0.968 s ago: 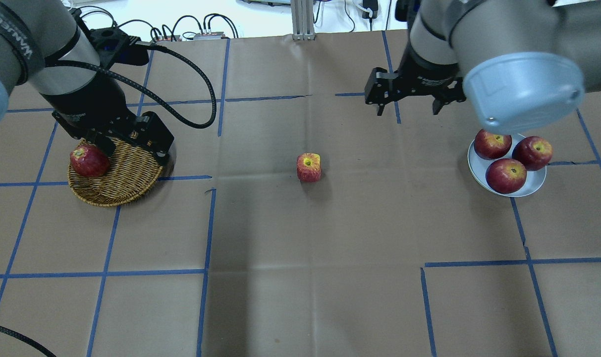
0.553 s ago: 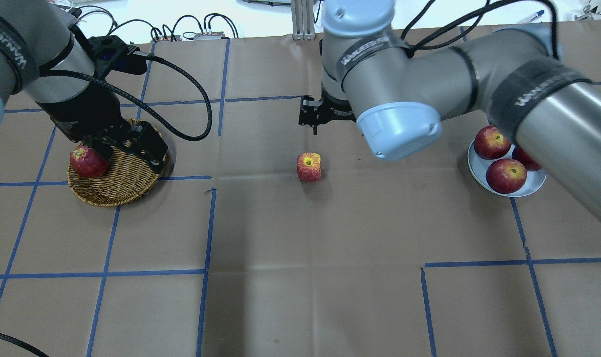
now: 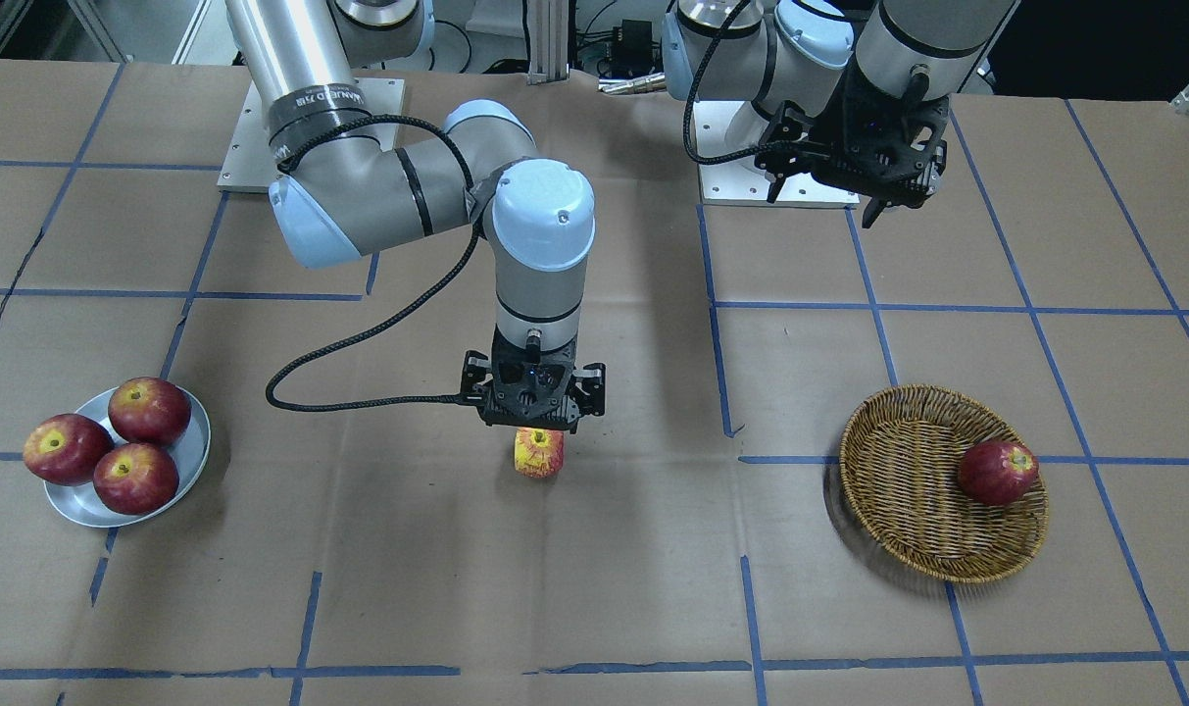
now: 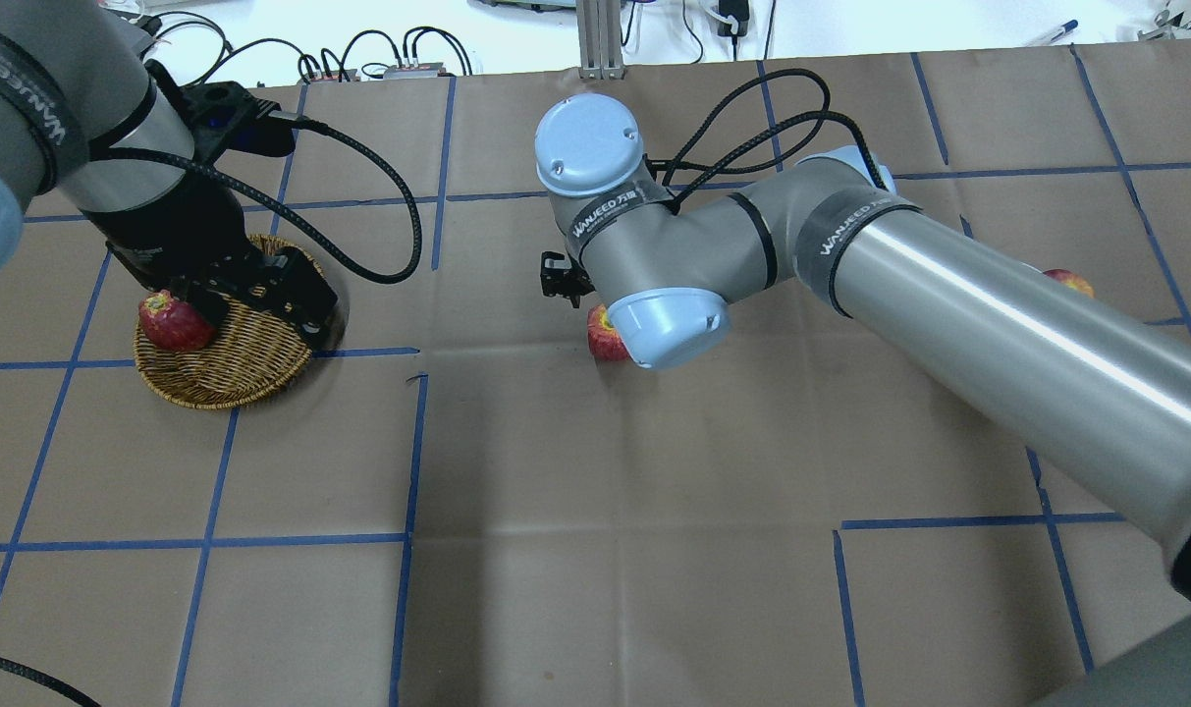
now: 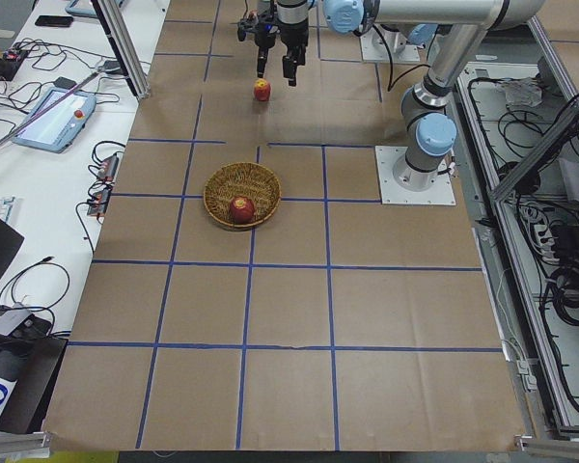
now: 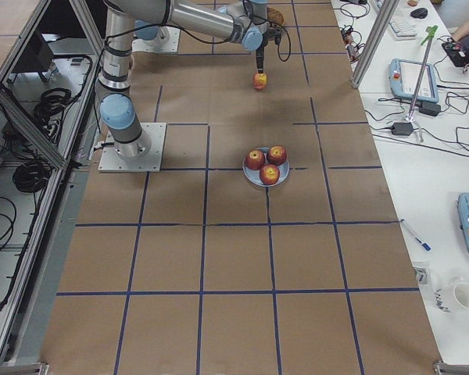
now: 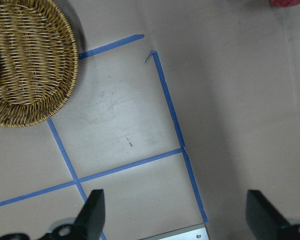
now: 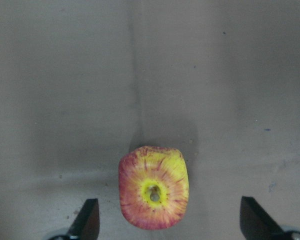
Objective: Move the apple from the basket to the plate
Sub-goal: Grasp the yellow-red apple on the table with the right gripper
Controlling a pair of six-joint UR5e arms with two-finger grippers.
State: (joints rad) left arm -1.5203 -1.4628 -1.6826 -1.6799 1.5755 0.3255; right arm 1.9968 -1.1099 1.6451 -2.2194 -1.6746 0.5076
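Observation:
The apple point(image 3: 538, 453), red with a big yellow patch, stands on the bare table at the middle, outside the basket; it also shows in the right wrist view point(image 8: 153, 194). My right gripper point(image 3: 535, 429) is open and hangs straight above it, its fingers point(image 8: 88, 219) apart on either side and not touching. The wicker basket point(image 3: 898, 490) holds one evenly dark red apple point(image 3: 997, 472). My left gripper point(image 3: 854, 196) is open and empty, held high beside the basket point(image 7: 25, 65). The silver plate point(image 3: 198, 443) carries three dark red apples point(image 3: 135, 478).
Blue tape lines point(image 3: 717, 324) cross the brown paper table. In the overhead view my right arm point(image 4: 948, 285) stretches over the table's right half and hides most of the plate. Cables point(image 4: 379, 54) lie along the far edge.
My right arm has swung from near the plate to the table's middle, and its gripper now hangs over the yellow-patched apple. The left arm has barely moved.

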